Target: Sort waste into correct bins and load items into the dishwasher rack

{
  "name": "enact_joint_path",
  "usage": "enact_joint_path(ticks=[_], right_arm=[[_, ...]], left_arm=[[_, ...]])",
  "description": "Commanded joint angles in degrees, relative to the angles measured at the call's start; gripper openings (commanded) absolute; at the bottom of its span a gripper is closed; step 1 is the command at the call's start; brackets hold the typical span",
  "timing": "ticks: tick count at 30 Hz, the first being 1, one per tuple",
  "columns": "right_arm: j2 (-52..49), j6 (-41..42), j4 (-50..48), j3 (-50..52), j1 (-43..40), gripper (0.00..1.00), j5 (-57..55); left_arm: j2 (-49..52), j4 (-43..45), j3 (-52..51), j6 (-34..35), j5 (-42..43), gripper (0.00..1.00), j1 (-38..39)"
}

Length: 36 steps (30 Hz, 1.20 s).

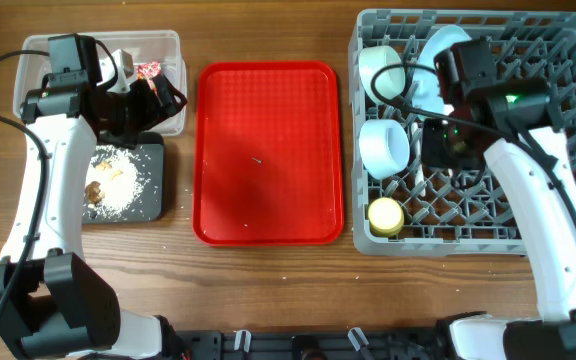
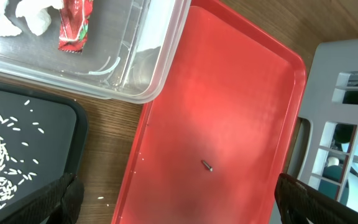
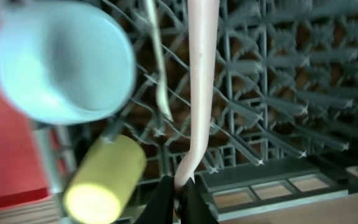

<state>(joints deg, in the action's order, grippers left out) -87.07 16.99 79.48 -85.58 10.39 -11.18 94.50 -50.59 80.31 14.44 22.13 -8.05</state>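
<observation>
White utensil, pinched at its handle tip by the closed right pincer, points into the rack, likely for slotting; left pincer gapes empty near the tub.

Flat red tray; wooden table beneath

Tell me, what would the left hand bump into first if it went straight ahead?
Probably the red tray, near its edge by the clear tub. Nothing shows between the open left hand and it; depth is unclear.
</observation>
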Motion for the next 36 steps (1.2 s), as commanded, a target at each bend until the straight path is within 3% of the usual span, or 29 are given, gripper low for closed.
enact_joint_path(ticks=[1, 4, 5, 6, 7, 8, 15, 22, 23, 25, 36], right_arm=[[-1.66, -0.31, -1.46, 6.64, -1.81, 0.04, -1.66], [-1.99, -0.31, -4.13, 11.93, -2.38, 0.06, -0.11], [-1.99, -0.28, -4.68, 12.57, -2.38, 0.15, 0.22], [-1.99, -0.31, -5.18, 13.07, -2.38, 0.32, 0.61], [-1.99, -0.31, -5.35, 13.07, -2.38, 0.57, 0.98], [-1.97, -0.26, -5.55, 12.90, -2.38, 0.65, 1.22], [-0.33, -0.33, -3.23, 3.50, -2.38, 0.66, 2.71], [5.55, -0.48, 4.20, -13.53, -2.38, 0.66, 2.71], [6.62, -0.46, 5.05, -15.82, -2.38, 0.69, 2.73], [9.03, -0.37, 5.73, -19.54, -2.38, 1.00, 3.98], [20.55, -0.24, 3.58, -20.55, -2.38, 1.00, 3.17]], left_arm=[[-0.66, 0.15, 0.81, -0.57, -0.15, 1.00, -0.22], [-0.66, 0.13, 0.81, -0.57, -0.15, 1.00, -0.22], [-0.66, 0.13, 0.81, -0.57, -0.15, 1.00, -0.22], [-0.66, 0.15, 0.81, -0.57, -0.15, 1.00, -0.22], [-0.66, 0.13, 0.81, -0.57, -0.15, 1.00, -0.22], [-0.66, 0.13, 0.81, -0.57, -0.15, 1.00, -0.22], [-0.66, 0.15, 0.81, -0.57, -0.15, 1.00, -0.22], [-0.66, 0.13, 0.81, -0.57, -0.15, 1.00, -0.22], [-0.66, 0.13, 0.81, -0.57, -0.15, 1.00, -0.22], [-0.66, 0.13, 0.81, -0.57, -0.15, 1.00, -0.22], [-0.66, 0.13, 0.81, -0.57, -0.15, 1.00, -0.22]])
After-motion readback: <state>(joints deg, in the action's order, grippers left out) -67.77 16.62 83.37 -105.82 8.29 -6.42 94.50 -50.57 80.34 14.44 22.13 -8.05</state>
